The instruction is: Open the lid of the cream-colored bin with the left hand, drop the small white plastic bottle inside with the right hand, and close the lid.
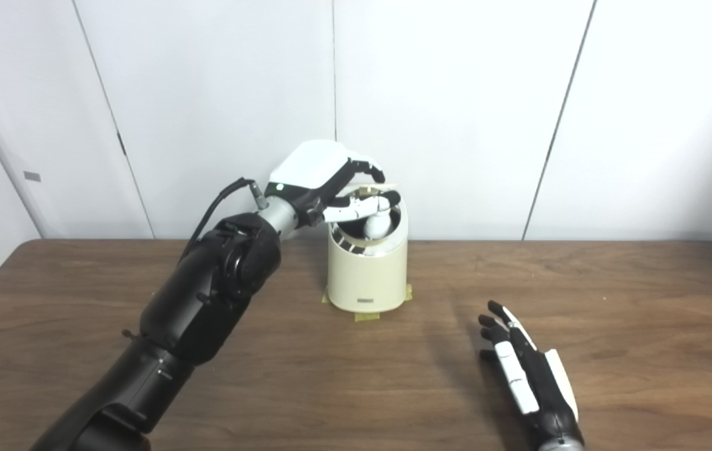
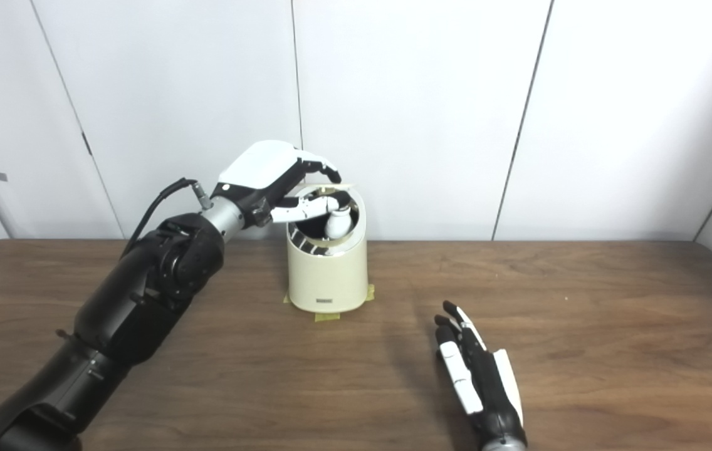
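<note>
Left hand point(image 1: 321, 178), white-backed with black fingers, sits at the top rim of the one cream-colored cylindrical plastic bin point(image 1: 366, 275); its fingers curl over the raised thin lid point(image 1: 373, 188) at the back of the opening, and its thumb reaches across the mouth. Whether the fingers actually pinch the lid cannot be told. Count: one bin, one bottle, two hands. One small white plastic bottle point(image 1: 379, 225) stands tilted inside the bin's open mouth, just below the thumb, its rounded top showing above the front rim. Right hand point(image 2: 478, 382) lies low over the dark brown wooden table point(image 1: 644, 326), near the front edge and well apart from the bin, fingers straight and slightly spread, holding nothing. Strips of yellow-tan tape point(image 1: 366, 316) show at the bin's base, on the front and at both sides. One small dark label point(image 1: 365, 302) sits low on the bin's front; its writing is too small to read. Plain white wall panels point(image 1: 456, 94) stand behind the table.
</note>
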`<state>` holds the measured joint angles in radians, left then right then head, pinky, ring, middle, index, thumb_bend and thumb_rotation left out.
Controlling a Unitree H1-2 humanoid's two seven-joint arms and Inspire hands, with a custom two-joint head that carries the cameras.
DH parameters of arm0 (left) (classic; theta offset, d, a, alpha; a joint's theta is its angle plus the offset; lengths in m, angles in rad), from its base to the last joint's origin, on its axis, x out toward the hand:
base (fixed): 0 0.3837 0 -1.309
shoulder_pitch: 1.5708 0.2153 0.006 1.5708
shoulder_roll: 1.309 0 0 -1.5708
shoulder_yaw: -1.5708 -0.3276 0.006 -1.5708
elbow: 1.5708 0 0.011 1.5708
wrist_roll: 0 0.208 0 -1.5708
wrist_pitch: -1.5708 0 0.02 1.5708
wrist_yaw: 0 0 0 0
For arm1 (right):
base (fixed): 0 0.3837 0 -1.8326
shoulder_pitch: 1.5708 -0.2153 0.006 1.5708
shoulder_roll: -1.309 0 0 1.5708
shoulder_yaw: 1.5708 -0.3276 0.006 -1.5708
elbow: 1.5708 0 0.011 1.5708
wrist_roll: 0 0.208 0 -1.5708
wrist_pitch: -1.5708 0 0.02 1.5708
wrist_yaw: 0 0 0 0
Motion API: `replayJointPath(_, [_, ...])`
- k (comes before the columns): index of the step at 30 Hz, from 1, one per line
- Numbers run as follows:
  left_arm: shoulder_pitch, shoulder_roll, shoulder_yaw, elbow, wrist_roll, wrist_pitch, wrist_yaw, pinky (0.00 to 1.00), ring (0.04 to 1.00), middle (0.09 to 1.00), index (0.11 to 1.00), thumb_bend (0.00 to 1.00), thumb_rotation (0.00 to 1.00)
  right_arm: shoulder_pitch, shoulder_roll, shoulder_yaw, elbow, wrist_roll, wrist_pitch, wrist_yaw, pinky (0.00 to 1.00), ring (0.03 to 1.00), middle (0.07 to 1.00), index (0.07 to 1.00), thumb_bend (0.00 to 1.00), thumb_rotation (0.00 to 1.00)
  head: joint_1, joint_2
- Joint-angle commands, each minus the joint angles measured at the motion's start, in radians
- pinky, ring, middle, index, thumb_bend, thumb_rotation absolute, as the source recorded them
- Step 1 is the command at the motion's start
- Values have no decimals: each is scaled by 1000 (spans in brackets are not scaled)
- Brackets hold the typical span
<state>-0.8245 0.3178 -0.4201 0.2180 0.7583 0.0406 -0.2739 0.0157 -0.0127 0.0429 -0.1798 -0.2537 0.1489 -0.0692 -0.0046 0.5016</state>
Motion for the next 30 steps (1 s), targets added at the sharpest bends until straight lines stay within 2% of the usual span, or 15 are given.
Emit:
replayJointPath(1, [-25, 22, 0, -41, 22, -7, -5, 977, 866, 808, 758, 590, 1000, -31, 3, -10, -32, 10, -22, -11, 724, 846, 849, 900, 543, 1000, -3, 6])
replayJointPath(10, [23, 40, -26, -70, 104, -24, -13, 995, 863, 808, 769, 575, 1000, -29, 4, -14, -42, 15, -12, -6, 726, 839, 847, 893, 528, 1000, -10, 17])
replayJointPath(21, [80, 59, -29, -124, 163, -30, -32, 1000, 898, 822, 791, 552, 1000, -28, -1, -12, -51, 7, 1, -4, 713, 829, 842, 864, 520, 1000, -10, 22])
replayJointPath(26, [104, 79, -42, -174, 217, -39, -54, 1000, 913, 840, 804, 544, 1000, -28, 13, -20, -64, 53, 6, 4, 732, 834, 846, 863, 510, 981, -14, 26])
replayJointPath(30, [121, 86, -50, -185, 258, -50, -43, 1000, 917, 849, 809, 551, 1000, -32, 16, -18, -71, 62, 21, 3, 741, 836, 844, 860, 491, 994, -15, 28])
